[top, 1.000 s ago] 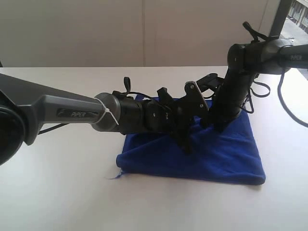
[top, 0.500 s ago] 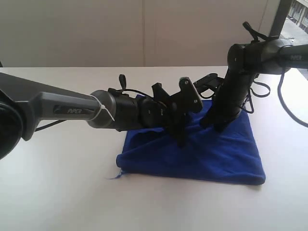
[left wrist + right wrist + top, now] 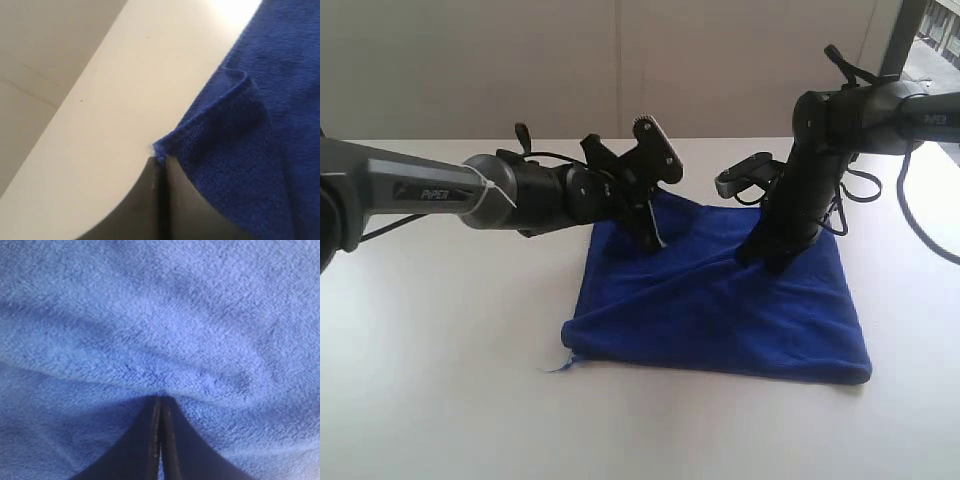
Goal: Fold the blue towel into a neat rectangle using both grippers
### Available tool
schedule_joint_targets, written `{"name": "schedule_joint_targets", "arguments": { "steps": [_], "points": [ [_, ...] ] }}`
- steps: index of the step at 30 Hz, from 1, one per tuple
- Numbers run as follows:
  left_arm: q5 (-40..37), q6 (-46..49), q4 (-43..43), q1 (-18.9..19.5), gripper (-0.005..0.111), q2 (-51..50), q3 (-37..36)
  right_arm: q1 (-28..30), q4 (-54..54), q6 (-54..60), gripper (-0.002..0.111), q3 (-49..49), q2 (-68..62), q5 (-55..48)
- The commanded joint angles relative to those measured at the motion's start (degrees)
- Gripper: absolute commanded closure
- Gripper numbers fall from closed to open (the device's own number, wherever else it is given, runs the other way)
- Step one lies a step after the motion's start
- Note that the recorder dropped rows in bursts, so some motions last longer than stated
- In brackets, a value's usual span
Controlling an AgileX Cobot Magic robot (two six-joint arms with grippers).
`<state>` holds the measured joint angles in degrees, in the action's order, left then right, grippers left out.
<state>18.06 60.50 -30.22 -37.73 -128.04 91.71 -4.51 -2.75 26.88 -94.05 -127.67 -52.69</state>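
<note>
The blue towel point(image 3: 740, 320) lies on the white table point(image 3: 440, 400), with a loose thread point(image 3: 555, 367) at its near left corner. My left gripper point(image 3: 656, 238) is shut on the towel's far left corner and holds it raised, so a crease runs across the cloth. The left wrist view shows that blue towel point(image 3: 260, 130) corner pinched in the left gripper point(image 3: 161, 161). My right gripper point(image 3: 760, 258) points down onto the far right part of the towel. In the right wrist view the right gripper point(image 3: 161, 399) is shut, with a ridge of blue towel point(image 3: 160, 315) at its tips.
A pale wall point(image 3: 620, 70) runs close behind the table's far edge, and the left wrist view shows the table point(image 3: 125, 100) ending close beyond the held corner. Black cables point(image 3: 850, 200) hang beside the right arm. A window frame point(image 3: 905, 40) stands at the far right.
My left gripper has moved left and toward the far edge, pulling the towel's corner with it, and the arm no longer covers the cloth. The right arm has not moved.
</note>
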Motion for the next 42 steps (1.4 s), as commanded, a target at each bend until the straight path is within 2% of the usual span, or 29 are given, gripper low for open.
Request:
{"name": "schedule_joint_targets", "arguments": {
  "steps": [1,7,19,29,31,38,42],
  "points": [
    [-1.3,-0.3,-0.4,2.4,0.107,0.7,1.0,-0.1,-1.7,-0.1,0.108,0.8,-2.0,1.2],
    [-0.6,-0.3,0.2,4.6,0.107,-1.4,1.0,-0.1,-1.7,-0.1,0.108,0.8,-2.0,1.0],
    [8.5,-0.9,3.1,4.6,0.107,-6.0,1.1,-0.1,-1.7,-0.1,0.108,0.8,-2.0,0.2],
    [9.3,-1.4,3.9,4.6,0.106,-7.2,1.1,-0.1,-1.7,-0.1,0.108,0.8,-2.0,0.1],
    [8.6,-1.3,4.2,4.6,0.099,-7.7,1.5,-0.1,-1.7,-0.1,0.108,0.8,-2.0,0.1],
    [8.0,0.6,4.1,4.6,0.054,-8.3,3.7,-0.1,-1.7,-0.1,0.108,0.8,-2.0,0.1],
    [9.0,6.4,2.1,4.6,0.047,-8.2,3.7,-0.1,-1.7,-0.1,0.108,0.8,-2.0,0.4]
  ]
}}
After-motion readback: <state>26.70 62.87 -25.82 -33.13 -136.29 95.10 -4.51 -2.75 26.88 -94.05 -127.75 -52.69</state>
